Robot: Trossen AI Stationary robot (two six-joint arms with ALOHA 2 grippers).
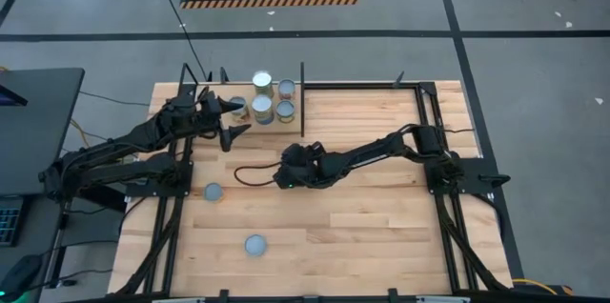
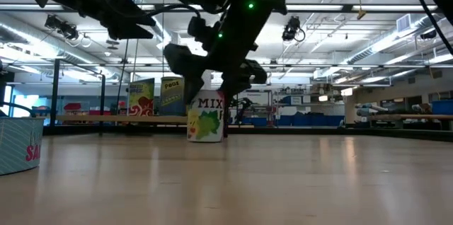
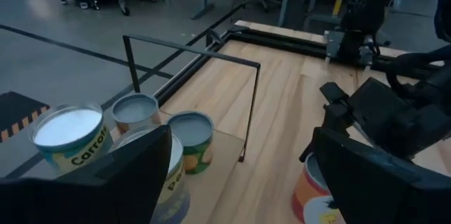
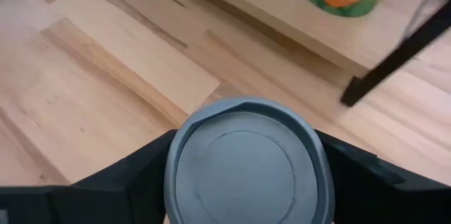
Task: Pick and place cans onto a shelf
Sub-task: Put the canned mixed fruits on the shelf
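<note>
right gripper (image 4: 246,175): fingers (image 4: 120,182) pinching silver-topped round metal can (image 4: 246,160) mid plank surface (image 1: 362,217) | left gripper (image 3: 239,175): fingers spread, above pale wood shelf (image 1: 250,111) holding five tins (image 1: 262,81)

Both arms are black, built of slim jointed links on black bases bolted to black frame rails. The left arm (image 1: 114,155) ends in a gripper (image 1: 229,120) with broad, flat matte-black fingers (image 3: 394,182). A thin black cable loops beside the right arm (image 1: 381,151), and small green lights glow on its wrist housing.
</note>
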